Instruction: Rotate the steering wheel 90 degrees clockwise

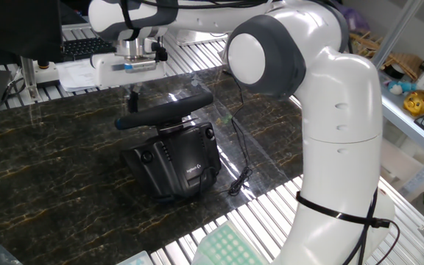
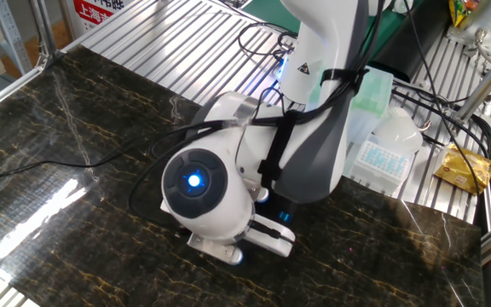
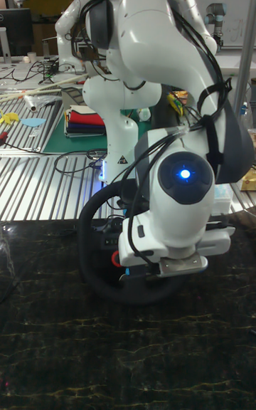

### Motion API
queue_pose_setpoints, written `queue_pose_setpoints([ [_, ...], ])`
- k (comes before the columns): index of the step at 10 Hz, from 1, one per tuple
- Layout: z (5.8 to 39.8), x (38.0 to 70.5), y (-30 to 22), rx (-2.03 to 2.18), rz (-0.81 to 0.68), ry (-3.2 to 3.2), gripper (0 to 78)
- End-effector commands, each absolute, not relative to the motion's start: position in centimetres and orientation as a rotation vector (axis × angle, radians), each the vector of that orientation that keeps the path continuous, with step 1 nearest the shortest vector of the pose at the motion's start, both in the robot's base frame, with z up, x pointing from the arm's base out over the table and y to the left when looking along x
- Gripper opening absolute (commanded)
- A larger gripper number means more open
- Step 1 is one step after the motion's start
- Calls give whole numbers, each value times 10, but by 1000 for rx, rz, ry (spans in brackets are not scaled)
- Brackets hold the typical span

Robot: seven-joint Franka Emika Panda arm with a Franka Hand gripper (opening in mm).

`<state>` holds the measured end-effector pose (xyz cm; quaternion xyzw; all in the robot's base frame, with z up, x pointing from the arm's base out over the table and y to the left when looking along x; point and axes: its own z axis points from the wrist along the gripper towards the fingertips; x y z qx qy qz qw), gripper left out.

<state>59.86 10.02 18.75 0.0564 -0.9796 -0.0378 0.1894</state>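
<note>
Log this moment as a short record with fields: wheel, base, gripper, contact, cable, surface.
wheel: black steering wheel, its rim seen edge-on in one fixed view, facing the tall fixed view
base: boxy black base with a small white logo, under the wheel
gripper: gripper pointing down above the wheel's left end; the fingers are shut
contact: fingertips close to the rim; touching or not cannot be told
cable: thin black cable running beside the base
surface: dark marbled table

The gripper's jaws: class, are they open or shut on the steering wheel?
Shut. The gripper hangs just above the steering wheel rim; its jaws are closed together, not around the rim.
</note>
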Motion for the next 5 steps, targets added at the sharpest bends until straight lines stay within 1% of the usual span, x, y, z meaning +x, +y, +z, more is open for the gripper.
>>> queue_pose_setpoints([
  [1,204,600,96,148,-114,-2756,0],
  [3,219,598,94,142,-90,-2773,0],
  [4,237,594,90,136,-33,-2791,0],
  [5,240,593,89,135,-22,-2793,0],
])
